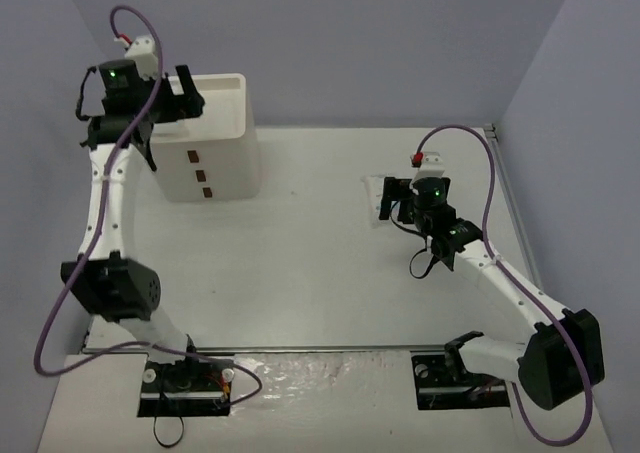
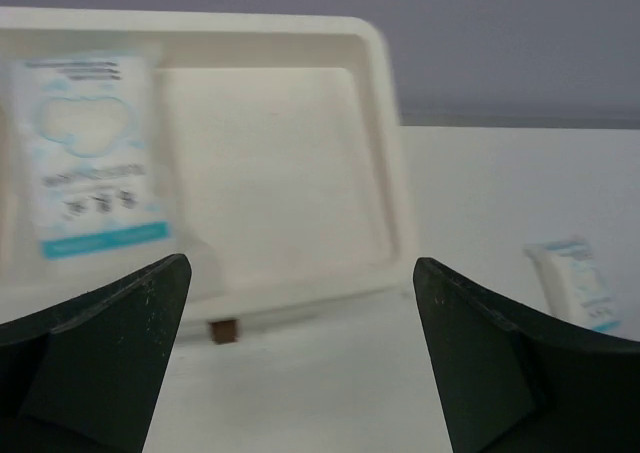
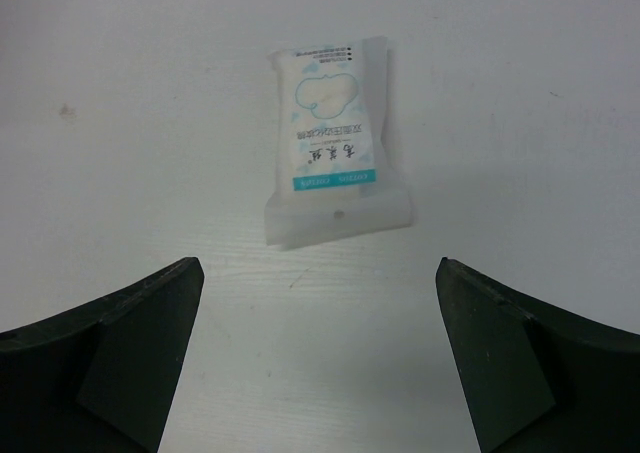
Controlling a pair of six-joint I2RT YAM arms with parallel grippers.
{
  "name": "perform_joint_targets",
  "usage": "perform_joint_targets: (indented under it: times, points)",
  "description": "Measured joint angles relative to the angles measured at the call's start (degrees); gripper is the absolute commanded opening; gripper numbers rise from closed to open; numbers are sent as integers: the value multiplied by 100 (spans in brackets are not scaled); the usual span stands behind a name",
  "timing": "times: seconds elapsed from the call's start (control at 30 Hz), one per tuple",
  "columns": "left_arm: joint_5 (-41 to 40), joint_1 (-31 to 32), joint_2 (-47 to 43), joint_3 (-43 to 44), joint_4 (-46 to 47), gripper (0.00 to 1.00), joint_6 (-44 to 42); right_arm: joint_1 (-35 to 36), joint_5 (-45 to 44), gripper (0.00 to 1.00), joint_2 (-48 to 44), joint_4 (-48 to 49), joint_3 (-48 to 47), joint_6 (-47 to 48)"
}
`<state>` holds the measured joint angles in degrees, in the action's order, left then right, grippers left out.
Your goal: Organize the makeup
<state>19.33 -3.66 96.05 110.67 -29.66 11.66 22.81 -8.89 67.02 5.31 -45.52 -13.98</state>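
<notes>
Tray packet: we see it lying flat in the left part of the tray, blue print up.
Tray: the recessed top of the box.
Table packet: flat on the table toward the far right, well apart from the box.
Right gripper: hovers beside the table packet, jaws spread wide, holding nothing.
Left gripper: hangs at the tray's edge, jaws apart with nothing between them.
Box: we find it at the far left corner, three brown pulls on its front.
</notes>
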Motion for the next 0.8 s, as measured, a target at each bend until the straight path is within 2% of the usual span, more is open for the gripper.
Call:
perform_joint_targets:
  times: [0.13,0.23,0.47,0.63,0.7,0.77,0.8]
  points:
    - [189,1011,-2121,-2477,734,92,459,-682,403,100,891,36,-274,-8]
    - [233,1487,-3133,-3792,1012,92,621,-944,723,99,1555,110,-498,39]
    - [125,1960,-4177,-5730,938,92,929,-1391,1818,96,2817,637,-778,245]
    - [79,2015,-4652,-6342,679,92,1079,-1491,2439,91,3493,1011,-869,485]
    - [77,2015,-4790,-6373,679,92,1162,-1489,2650,85,3656,1184,-896,594]
    - [83,2016,-4834,-6373,738,92,1247,-1489,2800,70,3738,1305,-951,659]
    - [86,2018,-4835,-6373,761,92,1285,-1489,2876,59,3780,1354,-973,688]
